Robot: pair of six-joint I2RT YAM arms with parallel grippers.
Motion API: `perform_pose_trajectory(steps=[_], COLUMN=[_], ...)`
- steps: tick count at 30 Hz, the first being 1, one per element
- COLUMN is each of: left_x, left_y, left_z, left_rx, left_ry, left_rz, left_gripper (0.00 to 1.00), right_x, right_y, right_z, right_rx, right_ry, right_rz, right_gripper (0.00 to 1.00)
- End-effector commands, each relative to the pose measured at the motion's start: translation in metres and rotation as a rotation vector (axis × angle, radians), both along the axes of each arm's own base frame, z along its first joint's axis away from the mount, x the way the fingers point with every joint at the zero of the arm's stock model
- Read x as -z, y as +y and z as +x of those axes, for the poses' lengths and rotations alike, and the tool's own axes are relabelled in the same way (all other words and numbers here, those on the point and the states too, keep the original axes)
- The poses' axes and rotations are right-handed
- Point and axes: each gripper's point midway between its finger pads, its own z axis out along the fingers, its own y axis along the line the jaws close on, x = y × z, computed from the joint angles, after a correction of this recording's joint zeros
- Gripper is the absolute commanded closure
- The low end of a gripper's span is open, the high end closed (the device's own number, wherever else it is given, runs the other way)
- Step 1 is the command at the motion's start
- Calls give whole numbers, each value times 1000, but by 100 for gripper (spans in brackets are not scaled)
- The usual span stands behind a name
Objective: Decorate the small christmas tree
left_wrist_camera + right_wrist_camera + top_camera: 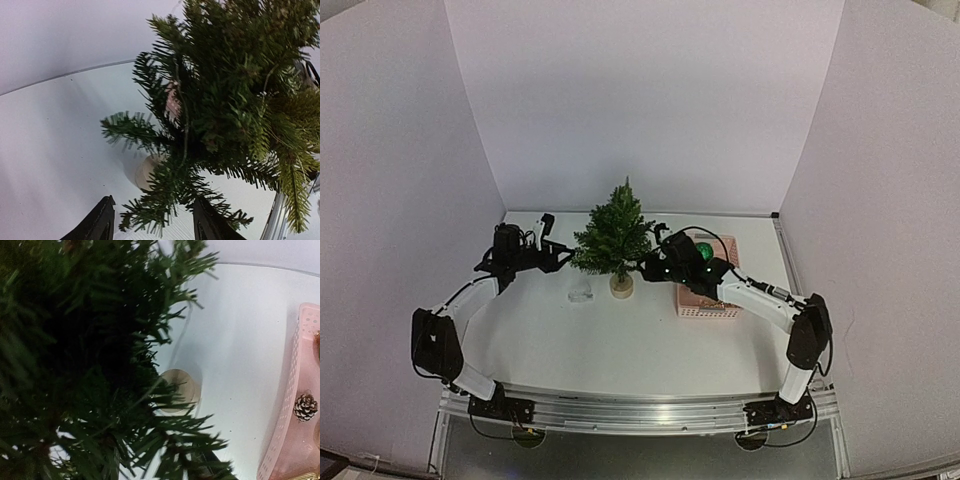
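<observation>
Overhead: the small christmas tree [615, 232] stands upright mid-table on its tan base [621, 287]. The left gripper [563, 261] and right gripper [644, 267] are at its lower branches from either side, with the pink basket [708, 310] just to the right. Left wrist: jaws moderately apart, a low branch between them, not visibly clamped. Right wrist: needles hide the fingers, so jaw state cannot be told; a pine cone [305, 406] lies in the basket. Risk: an uneven sideways push or a snagged branch could tip the light tree.

From the right wrist, blurred needles of the small christmas tree [75, 355] hide the jaws of the right gripper [646, 268], and the pink basket [295, 390] runs off the right edge. We cannot identify the small clear thing [581, 291] left of the tree.
</observation>
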Motion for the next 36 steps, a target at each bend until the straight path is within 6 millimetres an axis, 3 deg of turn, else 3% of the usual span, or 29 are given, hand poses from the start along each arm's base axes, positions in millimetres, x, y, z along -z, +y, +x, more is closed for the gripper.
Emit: perform_pose_trajectory(steps=[1, 3, 8, 13, 21, 36], left_x=[-5, -1, -13, 7, 13, 18], left_y=[-21, -27, -31, -33, -82, -101], left_z=[-20, -30, -48, -56, -75, -98], left_rx=[132, 164, 228, 266, 363, 426], left_ry=[-83, -64, -44, -76, -149, -56], left_rz=[18, 12, -18, 52, 36, -6], left_gripper=[47, 47, 47, 47, 48, 49], right_x=[-16, -14, -12, -15, -24, -49], right_y=[-22, -28, -38, -44, -55, -72], right_z=[21, 26, 33, 42, 62, 69], right_rx=[63, 74, 96, 86, 71, 59], right_ry=[-30, -28, -25, -22, -41, -107], right_rz=[38, 35, 33, 47, 57, 52], right_gripper=[53, 53, 53, 52, 50, 48])
